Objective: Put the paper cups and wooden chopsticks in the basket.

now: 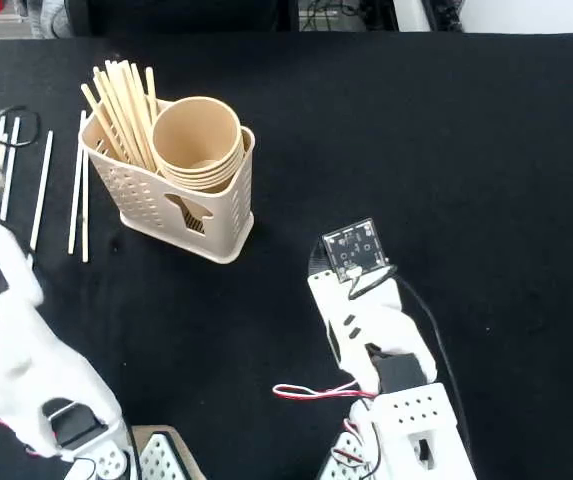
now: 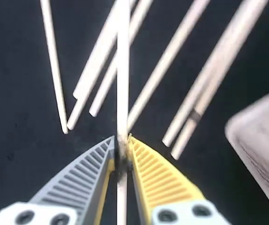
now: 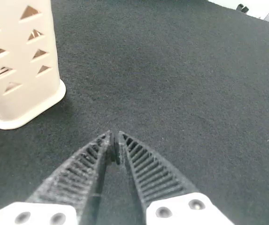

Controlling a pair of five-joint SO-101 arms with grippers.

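Observation:
A cream perforated basket [image 1: 181, 215] stands on the black cloth. It holds a stack of paper cups [image 1: 198, 140] and a bundle of wooden chopsticks [image 1: 121, 100]. Several loose chopsticks [image 1: 78, 190] lie on the cloth to its left. My left gripper [image 2: 121, 140] is shut on one chopstick [image 2: 123, 70], held a little above the other loose chopsticks [image 2: 172, 75], with a corner of the basket [image 2: 261, 136] off to one side. My right gripper [image 3: 111, 140] is shut with nothing in it, low over bare cloth, a short way from the basket [image 3: 21, 70].
The left arm's white body [image 1: 16, 350] runs along the table's left edge. The right arm [image 1: 376, 340] sits at the front, right of the basket. Bare black cloth stretches to the right and behind the basket. Cables lie at the far left [image 1: 11, 125].

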